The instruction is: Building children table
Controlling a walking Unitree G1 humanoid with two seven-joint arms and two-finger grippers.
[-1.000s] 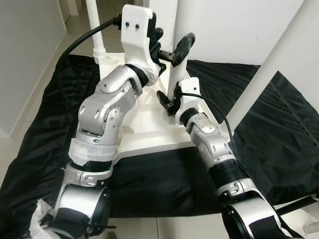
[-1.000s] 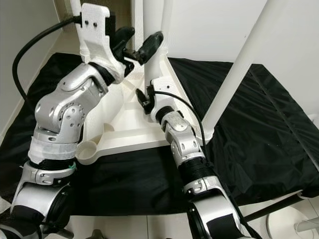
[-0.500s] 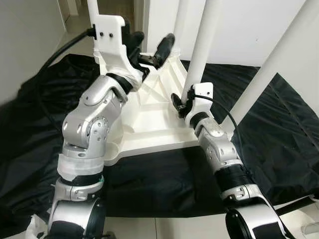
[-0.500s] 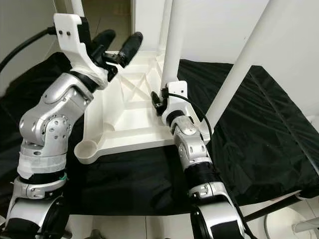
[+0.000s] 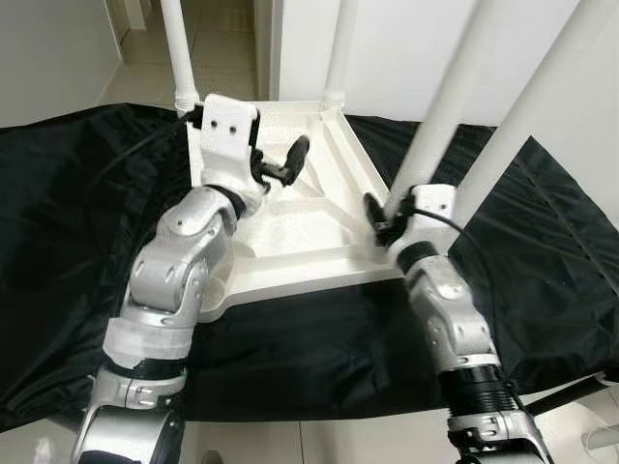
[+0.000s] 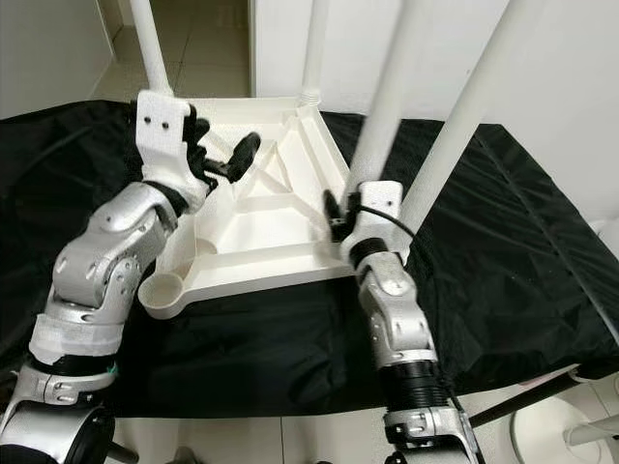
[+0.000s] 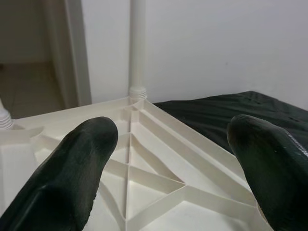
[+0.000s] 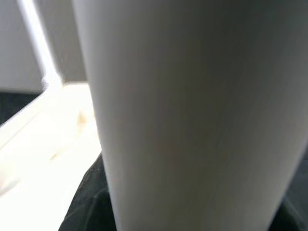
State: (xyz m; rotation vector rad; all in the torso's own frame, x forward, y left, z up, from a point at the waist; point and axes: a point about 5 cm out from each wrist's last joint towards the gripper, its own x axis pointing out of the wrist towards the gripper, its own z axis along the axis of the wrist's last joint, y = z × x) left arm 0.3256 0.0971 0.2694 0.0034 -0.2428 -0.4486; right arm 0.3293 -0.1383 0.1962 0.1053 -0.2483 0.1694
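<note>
The white plastic table top (image 5: 290, 232) lies upside down on a black sheet (image 5: 58, 193). White legs stand in its far left corner (image 5: 177, 58) and far right corner (image 5: 338, 48). My right gripper (image 5: 387, 215) is shut on another white leg (image 5: 450, 97), holding it upright by the near right corner; that leg (image 8: 183, 115) looms close in the right wrist view. A further white leg (image 5: 537, 97) slants up just beyond it. My left gripper (image 7: 168, 163) hangs open over the ribbed underside, fingers (image 5: 295, 155) wide apart and empty. The near left socket (image 6: 160, 288) has no leg.
The black sheet covers a raised work table, with the tiled floor showing below its near edge. A white wall (image 5: 406, 39) stands right behind it, with a doorway (image 5: 218, 29) at the far left. White parts (image 6: 580, 435) lie on the floor at the near right.
My left gripper has come down from high up to just over the table's underside. The right gripper has carried its leg rightwards to the near right corner. The camera has shifted too.
</note>
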